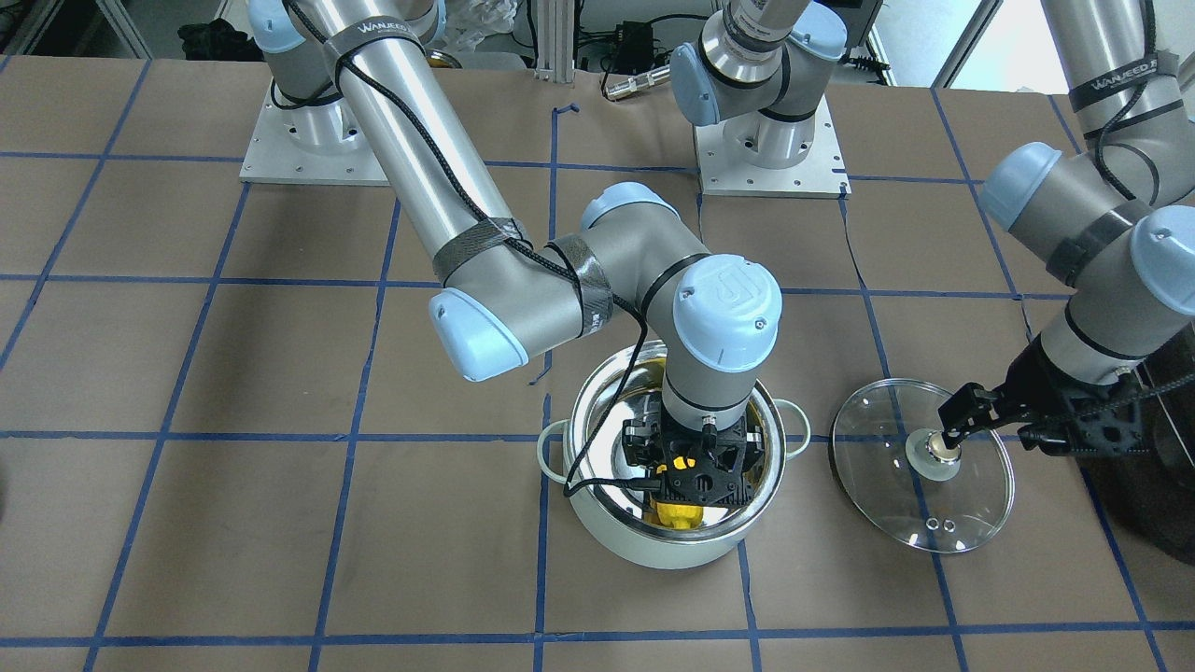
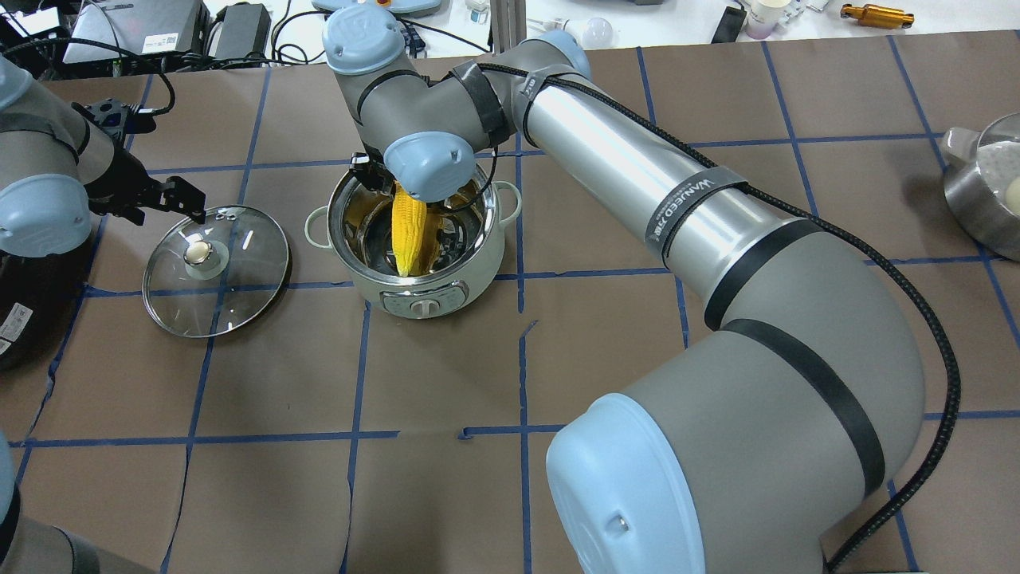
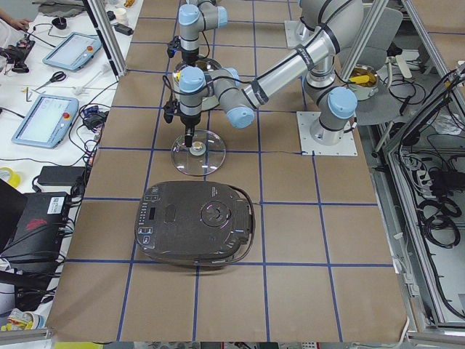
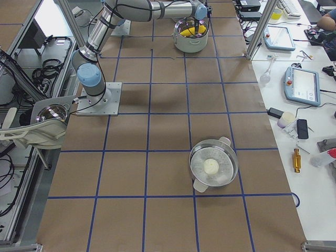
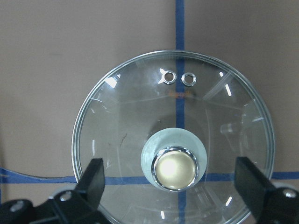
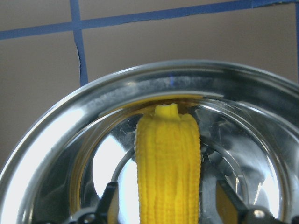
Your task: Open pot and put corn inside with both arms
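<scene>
The pale mint-white pot (image 2: 422, 299) stands open near the table's middle, also seen in the front-facing view (image 1: 597, 523). The yellow corn (image 2: 406, 227) leans inside it, its tip at the steel wall (image 6: 168, 163). My right gripper (image 1: 695, 467) hangs over the pot. Its fingers (image 6: 110, 200) stand a little apart from the corn on both sides, so it is open. The glass lid (image 2: 239, 271) lies flat on the table beside the pot. My left gripper (image 5: 169, 163) hovers over the lid's brass knob (image 2: 195, 253), fingers wide apart and open.
A large black appliance (image 3: 196, 222) sits at the robot's left end of the table, just beyond the lid. A steel pan (image 2: 984, 187) with a white ball stands far out on the robot's right. Blue tape lines grid the brown table.
</scene>
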Robot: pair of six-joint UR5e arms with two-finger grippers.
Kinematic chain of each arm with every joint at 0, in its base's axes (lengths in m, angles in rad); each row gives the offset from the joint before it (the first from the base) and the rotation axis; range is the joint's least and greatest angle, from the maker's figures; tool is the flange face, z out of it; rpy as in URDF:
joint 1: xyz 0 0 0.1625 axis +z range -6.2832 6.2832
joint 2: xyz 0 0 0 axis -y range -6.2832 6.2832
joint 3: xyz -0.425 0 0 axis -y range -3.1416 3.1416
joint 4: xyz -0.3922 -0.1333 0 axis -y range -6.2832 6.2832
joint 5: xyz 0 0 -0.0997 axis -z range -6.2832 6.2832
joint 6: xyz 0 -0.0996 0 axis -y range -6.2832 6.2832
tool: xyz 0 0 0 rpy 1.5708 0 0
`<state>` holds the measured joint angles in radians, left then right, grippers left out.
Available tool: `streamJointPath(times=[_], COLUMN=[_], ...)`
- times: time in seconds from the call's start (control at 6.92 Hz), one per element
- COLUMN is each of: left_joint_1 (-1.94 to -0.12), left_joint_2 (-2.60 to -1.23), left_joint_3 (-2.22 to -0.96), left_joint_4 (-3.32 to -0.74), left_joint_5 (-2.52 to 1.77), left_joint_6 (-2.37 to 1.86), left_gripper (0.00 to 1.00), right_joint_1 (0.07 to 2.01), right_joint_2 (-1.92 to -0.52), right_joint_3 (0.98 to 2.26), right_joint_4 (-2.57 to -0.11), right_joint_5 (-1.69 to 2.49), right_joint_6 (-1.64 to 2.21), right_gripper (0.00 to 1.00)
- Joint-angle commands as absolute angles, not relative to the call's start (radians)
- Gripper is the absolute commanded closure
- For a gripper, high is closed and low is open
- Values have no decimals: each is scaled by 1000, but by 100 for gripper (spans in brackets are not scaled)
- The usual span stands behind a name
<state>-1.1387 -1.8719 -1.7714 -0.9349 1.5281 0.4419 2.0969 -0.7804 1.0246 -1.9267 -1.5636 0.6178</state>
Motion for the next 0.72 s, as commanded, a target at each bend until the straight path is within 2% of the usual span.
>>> streamJointPath(times=[0.0,0.29,0.58], left_joint_1=[-1143,-1146,-1152], left_joint_2=[-1836,-1824,-1798], left_joint_3=[-1767,-1767,-1766], left_joint_4=[-948,-948,-977], left_joint_5=[1526,1526,1526], left_joint_6=[440,439,439], left_gripper=[0,0,0], right_joint_1=[2095,2077,1952], right_joint_2=[-837,-992,-1174], right_joint_3=[1035,1083,1149], right_joint_4=[-1918,-1803,-1653], right_joint_5=[-1557,-1577,-1617], right_joint_6=[617,570,497], right_gripper=[0,0,0])
